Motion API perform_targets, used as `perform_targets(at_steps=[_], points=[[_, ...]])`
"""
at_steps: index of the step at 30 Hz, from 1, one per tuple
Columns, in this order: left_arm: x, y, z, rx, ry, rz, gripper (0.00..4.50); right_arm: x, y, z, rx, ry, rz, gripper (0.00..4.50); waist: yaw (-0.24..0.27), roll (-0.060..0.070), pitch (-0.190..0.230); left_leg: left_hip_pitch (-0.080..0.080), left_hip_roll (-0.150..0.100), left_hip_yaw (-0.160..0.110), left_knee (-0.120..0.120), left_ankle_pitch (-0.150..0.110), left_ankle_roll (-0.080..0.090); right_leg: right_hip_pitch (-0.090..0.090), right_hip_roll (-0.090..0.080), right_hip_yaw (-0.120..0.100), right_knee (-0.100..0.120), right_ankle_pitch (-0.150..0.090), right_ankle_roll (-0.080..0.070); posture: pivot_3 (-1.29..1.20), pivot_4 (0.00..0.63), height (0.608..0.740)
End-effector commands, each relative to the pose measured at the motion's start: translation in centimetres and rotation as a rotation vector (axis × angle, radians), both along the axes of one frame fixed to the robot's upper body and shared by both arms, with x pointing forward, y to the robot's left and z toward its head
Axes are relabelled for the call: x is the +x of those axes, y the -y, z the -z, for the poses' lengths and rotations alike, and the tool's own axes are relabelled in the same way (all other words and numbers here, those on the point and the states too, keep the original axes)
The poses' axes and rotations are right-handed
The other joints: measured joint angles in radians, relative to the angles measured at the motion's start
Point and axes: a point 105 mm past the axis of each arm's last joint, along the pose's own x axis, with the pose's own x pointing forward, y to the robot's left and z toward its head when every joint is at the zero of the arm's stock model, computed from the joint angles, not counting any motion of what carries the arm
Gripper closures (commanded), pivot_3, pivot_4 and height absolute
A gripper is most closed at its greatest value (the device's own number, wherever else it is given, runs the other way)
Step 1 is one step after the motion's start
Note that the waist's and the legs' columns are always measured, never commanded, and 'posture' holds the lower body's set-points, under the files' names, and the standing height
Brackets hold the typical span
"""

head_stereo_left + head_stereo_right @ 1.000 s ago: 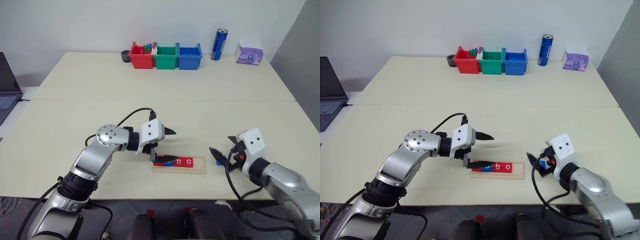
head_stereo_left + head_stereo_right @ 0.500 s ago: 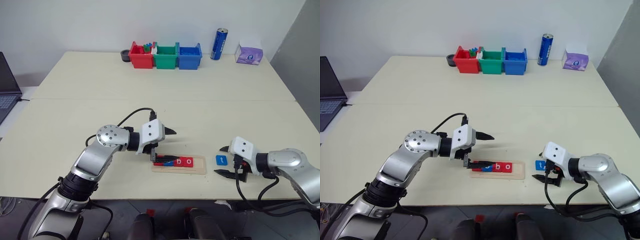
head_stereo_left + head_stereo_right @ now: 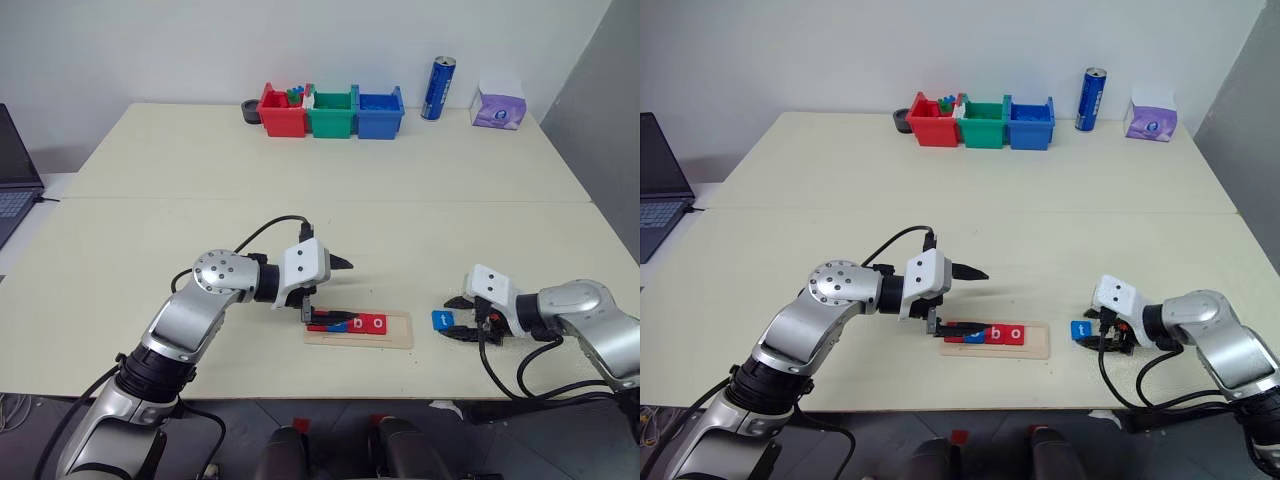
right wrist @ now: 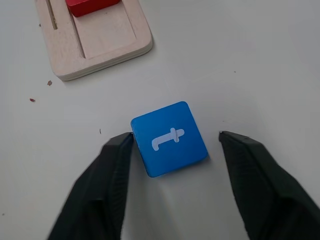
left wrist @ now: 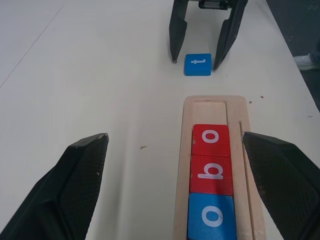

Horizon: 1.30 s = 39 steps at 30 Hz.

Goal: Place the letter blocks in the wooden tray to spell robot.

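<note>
Since a second earlier, the right gripper [image 4: 170, 145] had swung down from a raised pose to table level and narrowed its jaws around the blue t block [image 4: 169, 138]. One black finger [image 4: 117, 150] touched the block's edge while the other finger [image 4: 245, 155] stood a little apart from it, so the jaws were partly closed around the tile but not yet clamped on it. The t block lay flat on the cream table [image 3: 300, 150], letter up, just beyond the right-hand end of the wooden tray [image 5: 190, 112] and apart from it.

The left gripper [image 5: 175, 165] had not moved; it hovered over the left end of the tray with its jaws spread wide and empty. In the tray's groove sat a blue o block [image 5: 212, 217], a red b block [image 5: 211, 174] and a red o block [image 5: 210, 139], edge to edge in a row, with bare wood left at the end nearest the t block. The head views showed a further red tile at the tray's left end, mostly hidden under the left gripper, its letter unreadable.

At the far edge of the table stood a red bin [image 3: 282, 112], a green bin [image 3: 331, 113] and a blue bin [image 3: 379, 112] side by side, with a blue can [image 3: 437, 88] and a purple tissue pack [image 3: 499, 108] to their right.
</note>
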Motion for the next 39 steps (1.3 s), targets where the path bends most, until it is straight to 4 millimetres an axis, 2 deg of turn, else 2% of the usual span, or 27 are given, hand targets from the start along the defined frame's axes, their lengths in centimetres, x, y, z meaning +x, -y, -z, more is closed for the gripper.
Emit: perform_targets(at_steps=[1, 5, 9, 11, 16, 21, 39], points=[[-0.3, -0.2, -0.6, -0.001, 0.032, 0.004, 0.0, -0.1, -0.4, -0.9, 0.022, 0.015, -0.022, 3.04, 0.0, 0.0, 0.0, 0.0, 0.0, 0.0, 0.0, 0.0, 0.0, 0.0, 0.0, 0.0, 0.0, 0.0, 0.0, 0.0, 0.15, 0.74], [-0.2, -0.8, -0.3, 0.012, 0.028, -0.018, 0.0, -0.4, -0.7, -2.0, 0.015, 0.06, -0.056, 3.04, 0.0, 0.0, 0.0, 0.0, 0.0, 0.0, 0.0, 0.0, 0.0, 0.0, 0.0, 0.0, 0.0, 0.0, 0.0, 0.0, 0.15, 0.74], [0.3, -2.5, 0.2, 0.054, 0.044, -0.06, 0.0, -1.8, -3.7, -4.1, 0.081, 0.115, -0.161, 3.04, -0.002, 0.0, 0.0, 0.001, 0.0, 0.0, 0.0, 0.0, 0.0, 0.0, 0.0, 0.0, 0.001, 0.0, 0.0, 0.0, 0.15, 0.74], [0.4, -3.0, 0.3, 0.07, 0.046, -0.067, 0.0, -2.5, -5.5, -4.3, 0.095, 0.125, -0.217, 3.04, -0.002, 0.0, 0.0, 0.001, 0.001, -0.001, 0.0, 0.0, 0.0, 0.0, 0.0, 0.0, 0.001, 0.0, 0.0, 0.0, 0.15, 0.74], [0.3, -3.1, 0.3, 0.076, 0.054, -0.062, 0.0, -2.5, -7.4, -3.6, 0.076, 0.135, -0.27, 3.04, 0.0, -0.001, 0.001, 0.001, 0.0, 0.0, 0.001, 0.0, 0.0, 0.0, 0.0, 0.0, 0.002, 0.0, 0.0, 0.0, 0.15, 0.74], [-0.1, -2.8, 0.3, 0.081, 0.058, -0.052, 0.0, -1.8, -7.5, -2.5, 0.006, 0.138, -0.286, 3.04, 0.002, -0.001, 0.001, 0.0, 0.0, 0.0, 0.001, 0.0, 0.0, 0.0, -0.001, -0.001, 0.002, 0.0, 0.0, 0.0, 0.15, 0.74], [-0.2, -2.8, 0.5, 0.077, 0.06, -0.057, 0.0, -0.7, -7.0, -1.2, -0.07, 0.115, -0.315, 3.04, 0.0, -0.001, 0.001, 0.0, 0.0, 0.0, 0.001, 0.0, 0.0, 0.0, -0.001, -0.001, 0.002, 0.0, 0.0, 0.0, 0.15, 0.74]])
